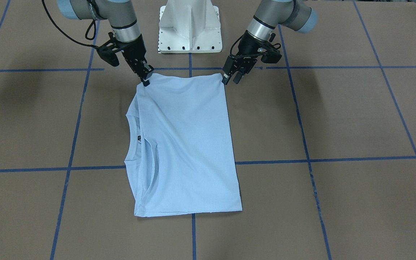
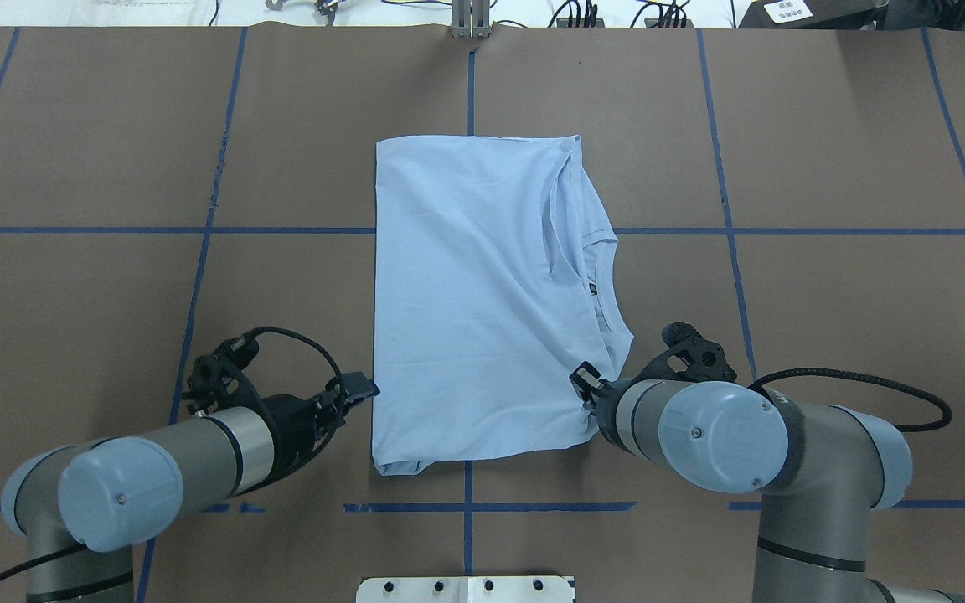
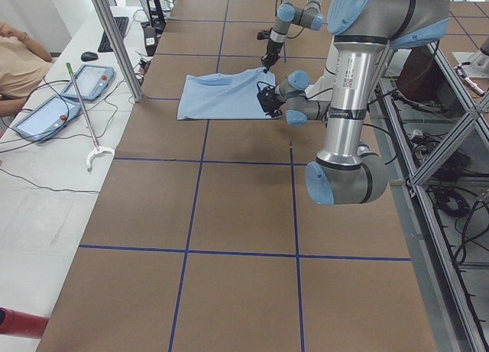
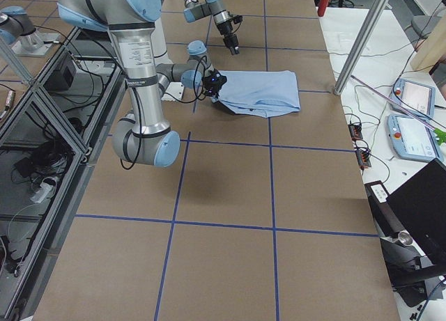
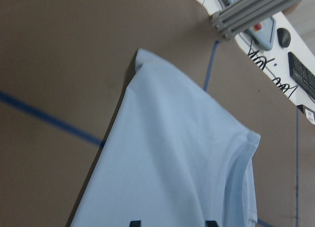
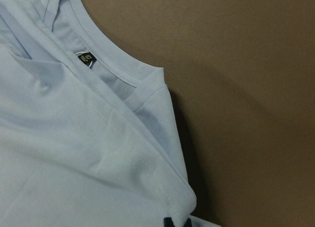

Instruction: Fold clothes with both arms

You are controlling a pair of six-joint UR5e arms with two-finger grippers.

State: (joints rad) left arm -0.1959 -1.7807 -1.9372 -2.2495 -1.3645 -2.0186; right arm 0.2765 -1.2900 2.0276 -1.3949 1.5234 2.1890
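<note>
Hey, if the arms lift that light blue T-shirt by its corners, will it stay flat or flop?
Probably floppy: the T-shirt lies in soft, creased layers, so it would likely sag between held corners. It looks thin, so likely light. Pushed, it would probably bunch up on the brown table cover rather than slide whole.

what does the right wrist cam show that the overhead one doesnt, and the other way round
Only the right wrist view: the collar's ribbing, the seam stitching, and the white mark on the black label. Only the overhead: the whole folded shirt, the left arm, the right arm, the left gripper beside the shirt's near corner, and the blue tape grid. Both: shirt, collar, label, right gripper.
</note>
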